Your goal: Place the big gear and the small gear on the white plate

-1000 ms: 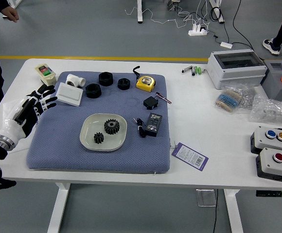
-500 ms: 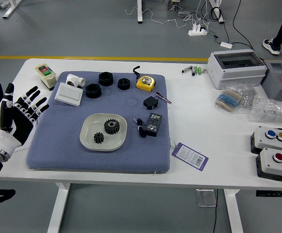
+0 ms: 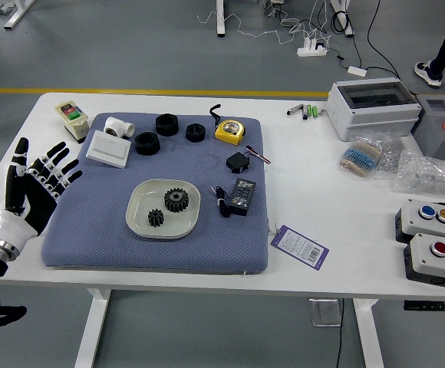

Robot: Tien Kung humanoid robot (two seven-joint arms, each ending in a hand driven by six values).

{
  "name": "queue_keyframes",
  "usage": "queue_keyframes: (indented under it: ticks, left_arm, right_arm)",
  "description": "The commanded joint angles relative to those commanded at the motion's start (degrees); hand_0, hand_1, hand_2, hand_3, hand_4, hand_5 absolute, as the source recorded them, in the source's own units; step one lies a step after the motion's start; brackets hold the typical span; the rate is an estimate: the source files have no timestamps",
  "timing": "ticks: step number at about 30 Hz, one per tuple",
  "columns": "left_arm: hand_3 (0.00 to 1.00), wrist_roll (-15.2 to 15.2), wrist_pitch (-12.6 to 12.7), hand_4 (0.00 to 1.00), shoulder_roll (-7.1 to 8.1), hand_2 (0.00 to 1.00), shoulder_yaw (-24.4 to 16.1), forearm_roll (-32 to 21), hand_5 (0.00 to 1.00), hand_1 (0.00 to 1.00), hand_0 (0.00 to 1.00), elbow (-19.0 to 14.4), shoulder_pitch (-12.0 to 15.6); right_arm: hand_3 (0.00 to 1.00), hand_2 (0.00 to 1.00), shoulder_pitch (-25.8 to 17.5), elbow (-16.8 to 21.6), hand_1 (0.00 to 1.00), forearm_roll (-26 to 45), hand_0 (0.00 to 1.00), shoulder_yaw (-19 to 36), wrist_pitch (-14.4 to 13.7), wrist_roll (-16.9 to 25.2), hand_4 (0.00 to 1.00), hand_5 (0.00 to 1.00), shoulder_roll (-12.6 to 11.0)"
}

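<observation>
Place: I think I see a lab.
Floor (image 3: 130,46): gray, with a yellow line (image 3: 169,93) behind the table (image 3: 353,238).
Wires (image 3: 339,23): messy, past the table.
Button boxes (image 3: 430,259): on the table's right end.

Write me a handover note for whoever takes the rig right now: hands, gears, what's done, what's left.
Left hand: open, fingers spread, holding nothing, at the left side of the blue mat.
Right hand: not in view.
Big gear: on the white plate, toward its far right.
Small gear: on the same plate, nearer and to the left of the big one.
Done: both gears are on the plate.
Left: no placing remains; probably just park the left arm without bumping the plate.
</observation>
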Motion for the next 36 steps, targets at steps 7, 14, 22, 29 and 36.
queue_keyframes:
  ticks: [7,14,22,29,36]
  left_arm:
    - [0.882,-1.57,0.29,0.967,-0.18,0.966,0.35,1.81,0.998,0.918,0.887,0.08,0.08]
    - [0.885,-1.7,0.15,0.968,-0.48,0.977,0.7,2.21,0.998,0.93,0.894,0.62,-0.09]
    - [0.89,-2.64,-0.04,0.967,-0.58,0.986,0.63,5.6,0.998,0.951,0.916,0.62,0.24]
    - [0.896,-4.24,0.42,0.966,-0.64,0.998,0.72,7.8,0.998,0.986,0.964,0.6,0.42]
    - [0.898,-4.32,0.52,0.966,-0.64,0.998,0.57,8.71,0.998,0.996,0.978,1.27,0.43]
  right_arm:
    - [0.569,0.741,0.06,0.0,0.675,-0.2,0.665,0.29,-0.04,0.01,0.792,0.68,-0.05]
    - [0.569,0.741,0.34,-0.06,0.675,-0.23,0.663,0.57,-0.16,0.12,0.791,0.679,-0.13]
    - [0.569,0.741,0.39,-0.11,0.676,-0.14,0.666,0.69,-0.19,0.15,0.791,0.679,-0.1]
    - [0.569,0.741,0.43,-0.09,0.676,0.04,0.665,0.73,-0.22,0.17,0.791,0.678,-0.08]
    - [0.569,0.741,0.52,-0.08,0.677,0.01,0.663,0.88,-0.24,0.23,0.791,0.679,-0.08]
